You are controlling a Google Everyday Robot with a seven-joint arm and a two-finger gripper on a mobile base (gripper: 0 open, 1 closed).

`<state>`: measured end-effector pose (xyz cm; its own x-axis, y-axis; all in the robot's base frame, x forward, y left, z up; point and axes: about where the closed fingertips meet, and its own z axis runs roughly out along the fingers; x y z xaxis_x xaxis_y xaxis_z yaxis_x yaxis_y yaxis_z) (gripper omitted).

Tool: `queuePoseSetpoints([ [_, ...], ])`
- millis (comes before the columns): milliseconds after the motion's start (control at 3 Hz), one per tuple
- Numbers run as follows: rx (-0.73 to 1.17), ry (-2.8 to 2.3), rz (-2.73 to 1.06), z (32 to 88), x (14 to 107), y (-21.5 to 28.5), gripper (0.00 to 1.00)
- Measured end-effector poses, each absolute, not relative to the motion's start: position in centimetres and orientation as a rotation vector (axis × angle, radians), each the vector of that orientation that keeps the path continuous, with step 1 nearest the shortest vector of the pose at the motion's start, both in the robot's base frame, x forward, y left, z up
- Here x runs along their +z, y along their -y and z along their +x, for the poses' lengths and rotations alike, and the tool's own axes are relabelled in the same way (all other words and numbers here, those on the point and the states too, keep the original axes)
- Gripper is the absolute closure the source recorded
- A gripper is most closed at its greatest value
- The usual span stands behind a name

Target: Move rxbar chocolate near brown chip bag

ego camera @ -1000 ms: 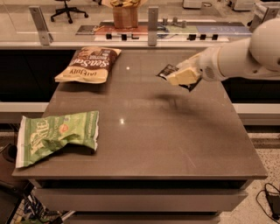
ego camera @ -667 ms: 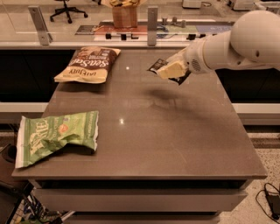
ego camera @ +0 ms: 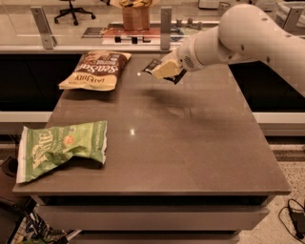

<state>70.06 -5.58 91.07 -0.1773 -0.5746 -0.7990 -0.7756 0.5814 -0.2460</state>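
My gripper (ego camera: 163, 70) hangs above the far middle of the grey table (ego camera: 190, 143), shut on the rxbar chocolate (ego camera: 152, 65), a small black bar whose ends stick out on either side of the pale fingers (ego camera: 167, 70). The bar is held in the air, off the tabletop. The brown chip bag (ego camera: 96, 69), dark brown at its far end and tan-yellow at its near end, lies flat at the far left of the table, a short way left of the gripper.
A green and white chip bag (ego camera: 59, 145) lies at the near left edge, partly overhanging. A counter with posts and a paper bag (ego camera: 136, 14) runs behind the table. The white arm (ego camera: 248, 33) reaches in from the upper right.
The gripper has carried the rxbar chocolate left, from the far right side of the table toward the brown chip bag. The bags have not moved.
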Motion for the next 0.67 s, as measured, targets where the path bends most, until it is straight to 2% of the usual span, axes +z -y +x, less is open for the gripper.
queuePoseSetpoints([
  [667,0.305,-1.899,-1.123,73.4,87.5,2.9,1.0],
])
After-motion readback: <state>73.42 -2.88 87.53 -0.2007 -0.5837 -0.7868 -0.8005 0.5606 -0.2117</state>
